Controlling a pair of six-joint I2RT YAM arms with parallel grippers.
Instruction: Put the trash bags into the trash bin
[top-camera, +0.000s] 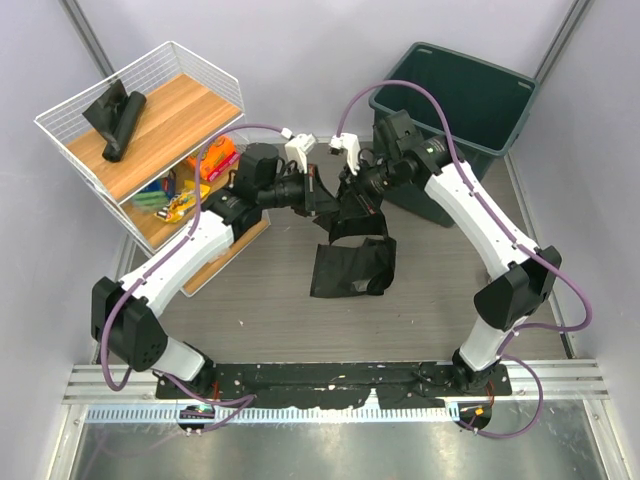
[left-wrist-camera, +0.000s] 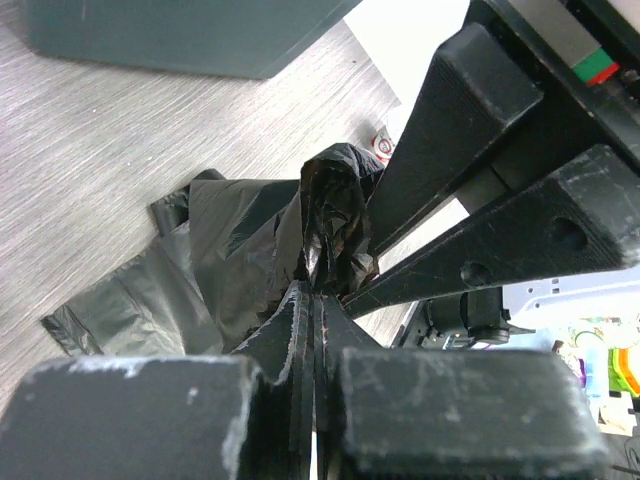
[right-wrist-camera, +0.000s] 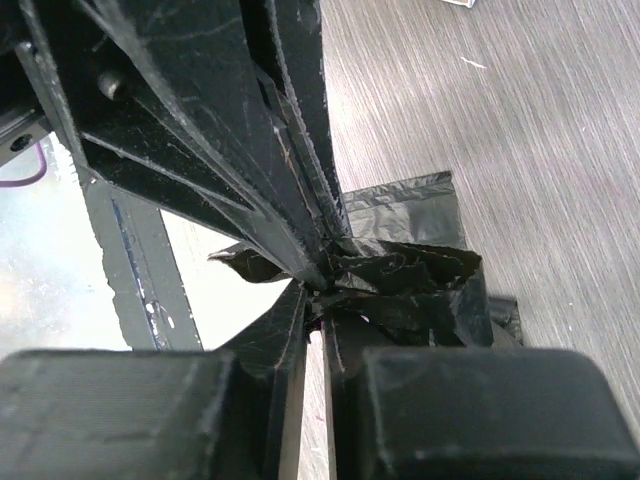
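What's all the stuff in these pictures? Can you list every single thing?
bag: one, black and crinkly, hanging between both grippers down to the table
spare bags: one bundle (can't count the bags in it), black, top shelf of the rack
bin: one, dark green, far right
rack: one, white wire with wooden shelves, far left
snack packets: several, orange, yellow, green and blue, lower shelf of the rack
table: one, grey wood-grain, under everything
left arm: one, white and black, reaching to the middle
right arm: one, white and black, reaching to the middle
left gripper: one, black, shut on the bag
right gripper: one, black, shut on the bag
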